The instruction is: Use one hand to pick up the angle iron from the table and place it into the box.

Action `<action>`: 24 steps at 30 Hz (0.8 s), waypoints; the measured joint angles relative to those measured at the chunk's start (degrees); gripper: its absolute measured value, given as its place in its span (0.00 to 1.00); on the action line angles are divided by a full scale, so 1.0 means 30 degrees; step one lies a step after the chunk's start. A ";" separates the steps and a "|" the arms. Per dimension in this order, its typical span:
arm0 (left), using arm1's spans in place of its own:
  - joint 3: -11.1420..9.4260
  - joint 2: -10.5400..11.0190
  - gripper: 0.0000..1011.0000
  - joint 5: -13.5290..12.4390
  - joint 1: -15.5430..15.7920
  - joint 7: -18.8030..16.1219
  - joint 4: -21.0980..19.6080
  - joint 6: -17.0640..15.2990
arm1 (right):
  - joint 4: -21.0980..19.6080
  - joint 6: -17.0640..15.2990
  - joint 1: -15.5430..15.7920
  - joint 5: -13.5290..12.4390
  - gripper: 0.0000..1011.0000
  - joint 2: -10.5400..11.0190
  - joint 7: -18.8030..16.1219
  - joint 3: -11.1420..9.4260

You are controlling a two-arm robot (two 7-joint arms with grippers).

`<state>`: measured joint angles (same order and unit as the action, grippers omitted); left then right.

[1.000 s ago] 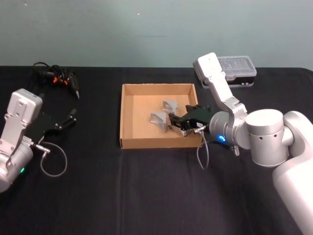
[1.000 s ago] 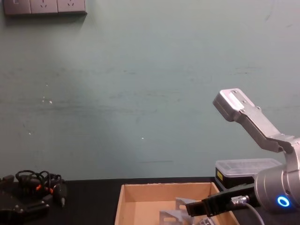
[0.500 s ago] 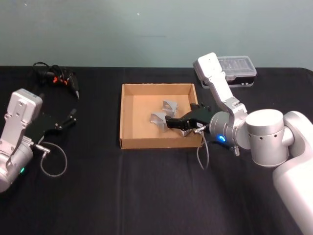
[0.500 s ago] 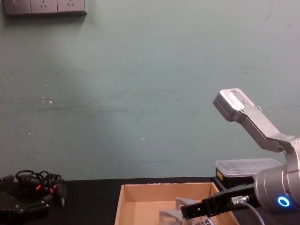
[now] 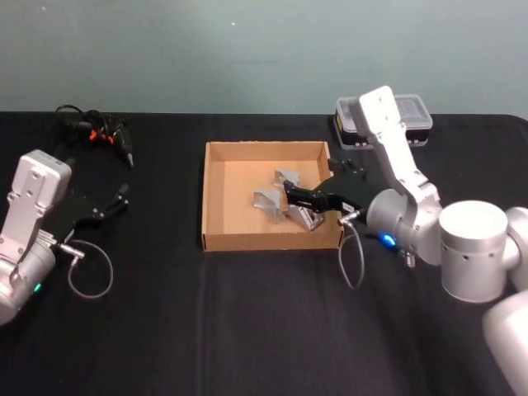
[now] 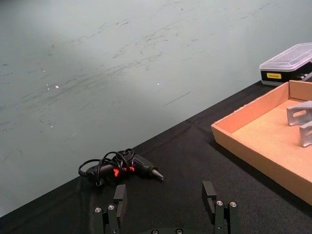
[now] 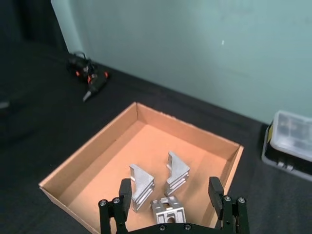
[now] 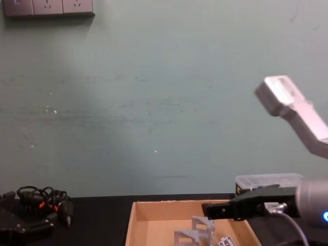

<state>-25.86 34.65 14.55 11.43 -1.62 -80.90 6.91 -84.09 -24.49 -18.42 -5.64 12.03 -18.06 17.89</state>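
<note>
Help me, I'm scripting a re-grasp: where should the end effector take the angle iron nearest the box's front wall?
Judging by its pose, from above: that angle iron lies flat, so close the right end effector across its two outer side edges.

The yellow label on the plastic case (image 6: 287,63) is unreadable.

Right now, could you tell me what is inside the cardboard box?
Three angle irons lie inside the box, near its right wall. The open right hand hangs above them, covering part of the floor in the head view.
</note>
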 joint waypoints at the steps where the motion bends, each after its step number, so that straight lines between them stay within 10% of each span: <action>1: -0.0001 0.0000 1.00 0.0000 0.0000 0.0000 0.0001 0.0000 | 0.0000 0.0000 0.0000 0.0000 0.99 0.0000 0.0000 0.0000; 15: 0.0000 0.0000 1.00 0.0000 0.0000 0.0000 0.0001 0.0001 | -0.2828 0.6430 0.4373 -0.0266 0.99 0.1131 0.1157 -0.1097; 24: -0.0001 0.0000 1.00 0.0000 0.0000 0.0000 0.0001 0.0000 | -0.2498 0.7697 0.4983 0.0433 0.99 0.0725 0.1959 -0.1177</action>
<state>-25.86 34.65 14.55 11.43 -1.62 -80.90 6.91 -91.59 -1.39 -3.48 -4.34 14.20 -12.19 14.36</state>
